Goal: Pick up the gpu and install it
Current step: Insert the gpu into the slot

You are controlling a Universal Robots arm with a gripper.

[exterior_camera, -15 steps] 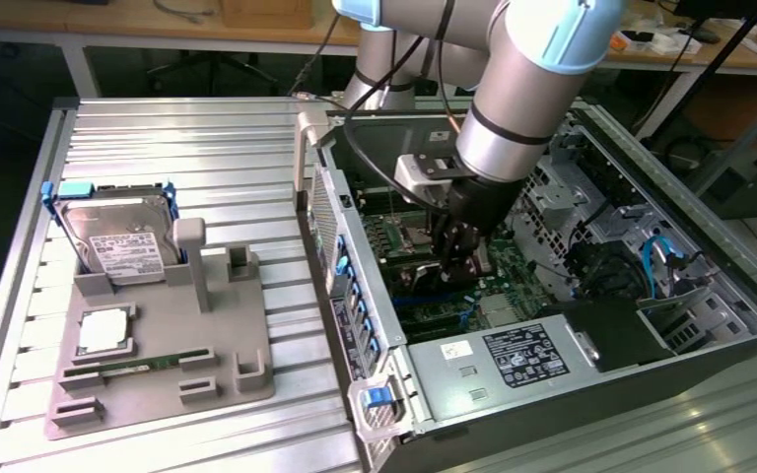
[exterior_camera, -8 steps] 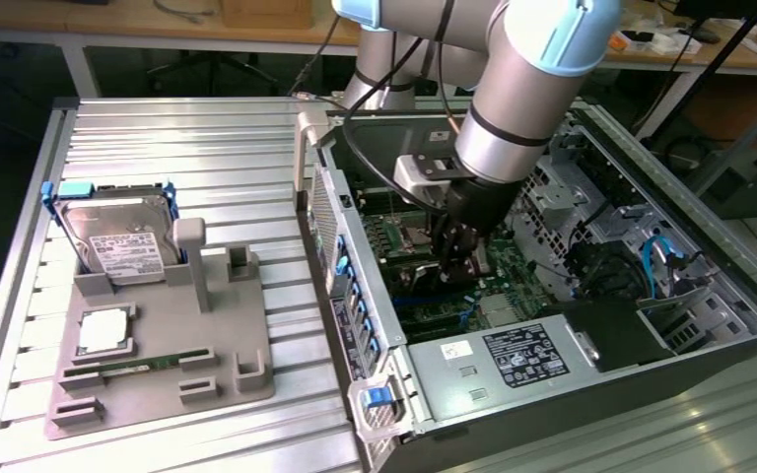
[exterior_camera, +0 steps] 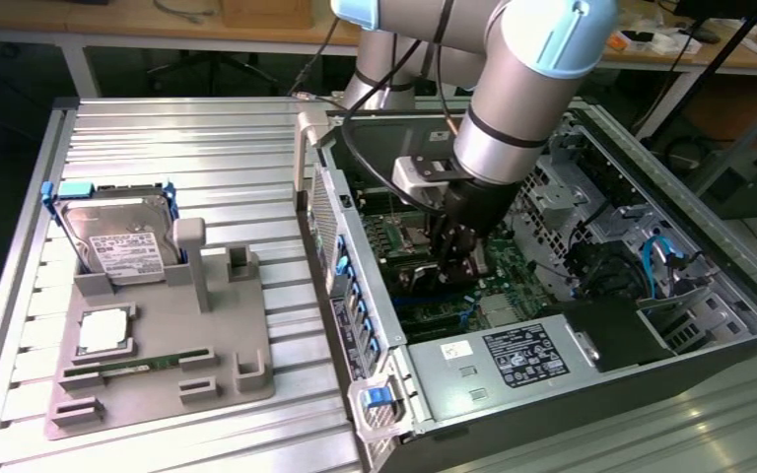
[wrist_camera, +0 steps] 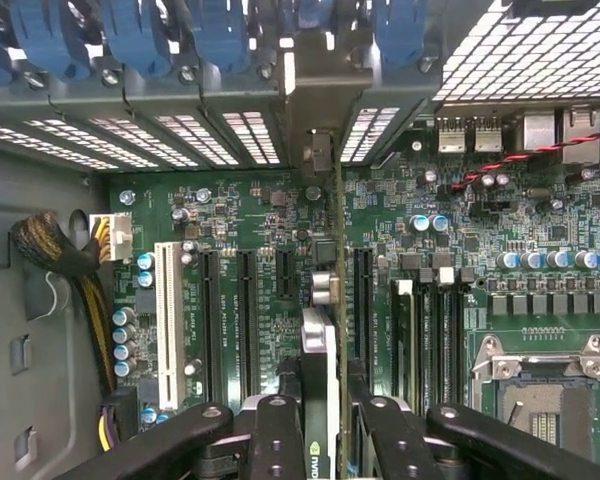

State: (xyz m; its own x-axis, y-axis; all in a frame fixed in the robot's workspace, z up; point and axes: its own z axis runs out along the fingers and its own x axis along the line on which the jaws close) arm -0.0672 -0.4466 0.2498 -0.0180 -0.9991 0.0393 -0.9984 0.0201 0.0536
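Ribbed metal table (exterior_camera: 181,148), one open PC case (exterior_camera: 694,365) on it. One gripper (wrist_camera: 325,415) sits inside the case, clamped on the one gpu (wrist_camera: 321,350), a finger each side. We see the card edge-on over the motherboard (wrist_camera: 240,215), long axis running from the fingers to the vented rear wall (wrist_camera: 180,140), bracket end there. Can't tell if it's seated. Exterior view: the arm (exterior_camera: 523,108) hides most of it. Exterior view's left: one grey fixture (exterior_camera: 221,335), one hard drive (exterior_camera: 122,241), one memory stick (exterior_camera: 135,365).

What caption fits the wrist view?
Gripper holds the gpu edge-on over the motherboard slots inside the case.
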